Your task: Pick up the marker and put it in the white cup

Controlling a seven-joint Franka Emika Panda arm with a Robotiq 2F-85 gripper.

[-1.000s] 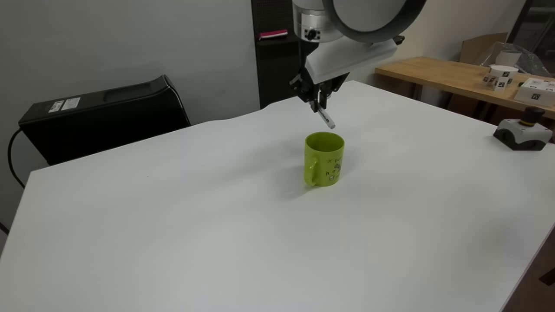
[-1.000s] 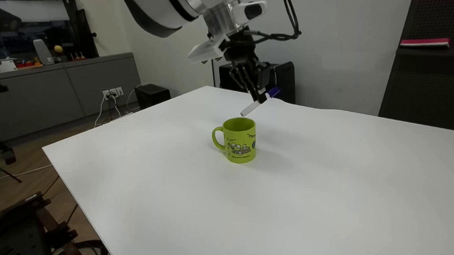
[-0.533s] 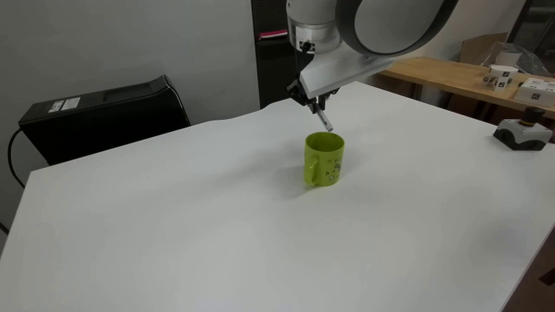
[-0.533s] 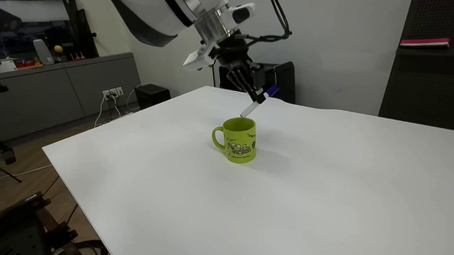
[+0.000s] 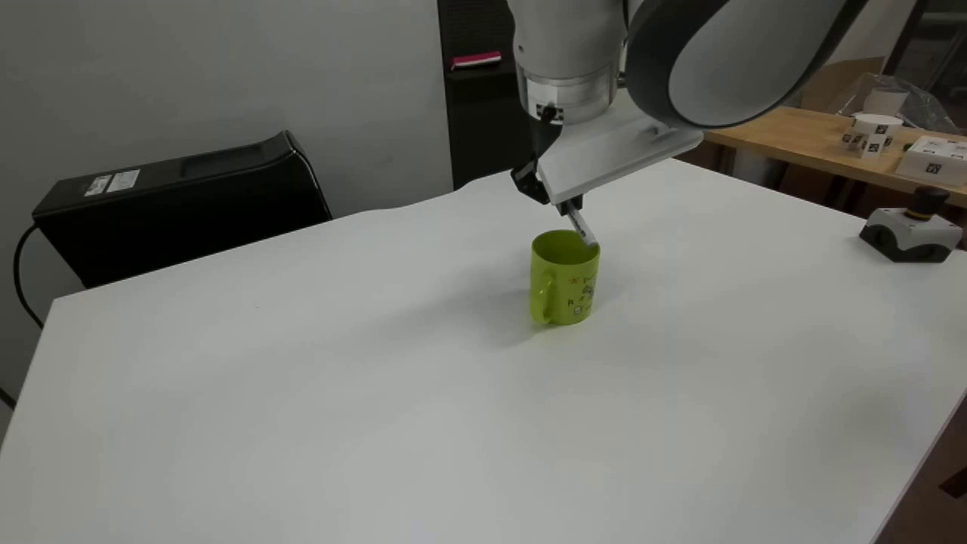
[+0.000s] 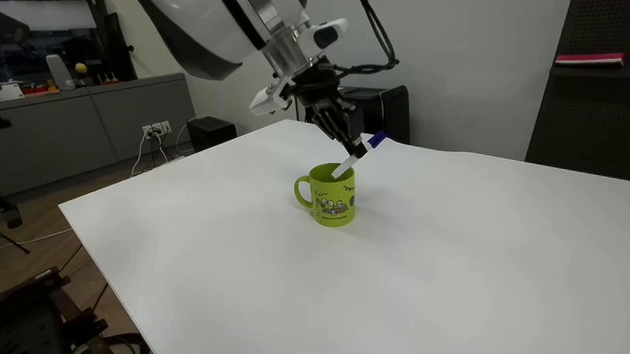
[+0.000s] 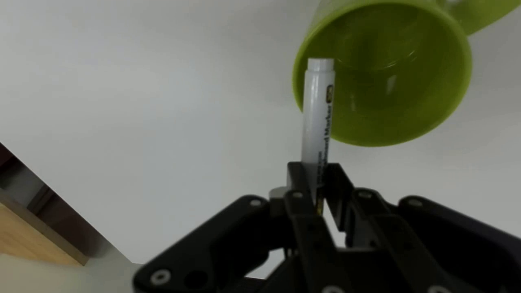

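Observation:
The cup is a lime-green mug [image 5: 563,295] standing upright on the white table; it also shows in an exterior view [image 6: 331,202] and in the wrist view [image 7: 390,118]. My gripper [image 7: 314,167] is shut on the marker [image 7: 317,110], holding it tilted with its white end toward the mug. The gripper also shows above the mug in both exterior views [image 5: 572,205] [image 6: 357,148]. The marker's blue cap end sticks out behind the fingers in an exterior view [image 6: 377,139]. The white end overlaps the mug's mouth near its rim; I cannot tell whether it is below the rim.
The white table [image 5: 302,423] extends around the mug. An emergency-stop box [image 5: 910,236] sits at its far right. A black case [image 5: 189,204] stands behind the table. A wooden table [image 5: 763,128] with white boxes is beyond.
My gripper has moved down toward the mug with the marker held in it. The marker's white end has gone from above the mug to overlapping its mouth. The mug has not moved.

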